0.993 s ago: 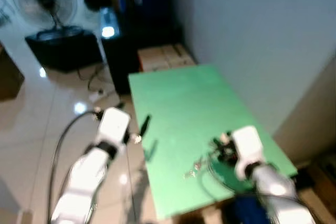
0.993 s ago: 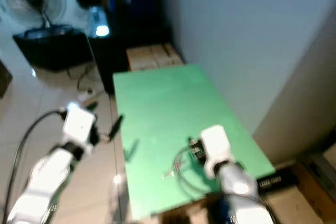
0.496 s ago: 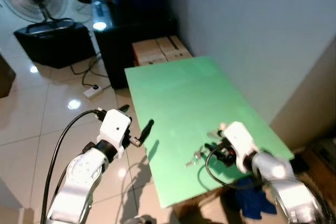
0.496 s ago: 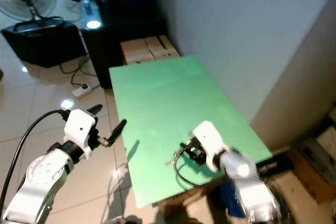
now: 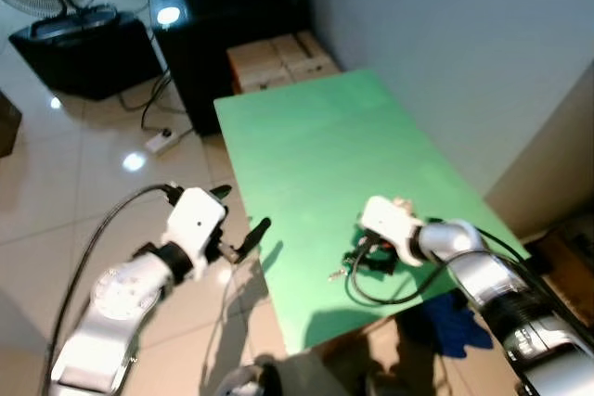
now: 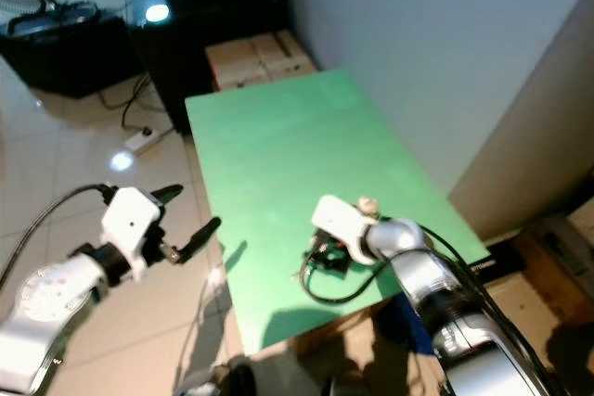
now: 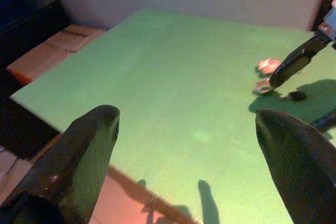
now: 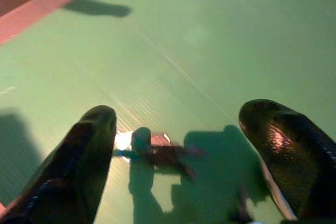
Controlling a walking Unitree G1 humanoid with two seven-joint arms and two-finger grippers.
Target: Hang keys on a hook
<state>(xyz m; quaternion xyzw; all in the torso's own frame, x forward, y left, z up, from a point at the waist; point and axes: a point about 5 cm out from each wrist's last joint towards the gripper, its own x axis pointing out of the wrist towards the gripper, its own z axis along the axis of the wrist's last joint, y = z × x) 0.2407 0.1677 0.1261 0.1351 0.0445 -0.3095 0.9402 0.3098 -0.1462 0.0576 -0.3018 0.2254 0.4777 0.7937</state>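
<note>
Green board forms the top of a low table (image 5: pixel 316 155) that stands against a pale wall. A small bunch of keys (image 8: pixel 152 153) lies flat on it near the front edge, at about five o'clock from the table's middle. The right gripper (image 8: pixel 184 156) hovers just above the bunch with its two black fingers spread wide, one on each side of the keys, holding nothing. The left gripper (image 7: pixel 194 150) hangs off the table's left edge at about nine o'clock, over the tiled floor (image 5: pixel 65 183), also wide open and empty. The keys look light, hard and thin. They would likely slide on the smooth board and dangle loosely once lifted, so the ring or the thickest cluster seems the surest place to pinch. In the head views the bunch is small and partly covered by the right wrist and its looping black cable (image 5: pixel 371 289), so single keys cannot be counted. A small pinkish object (image 7: pixel 269 65) sits near the keys; what it is cannot be told. I cannot pick out a hook anywhere. Cardboard boxes (image 5: pixel 278 57) sit beyond the table at twelve o'clock.
</note>
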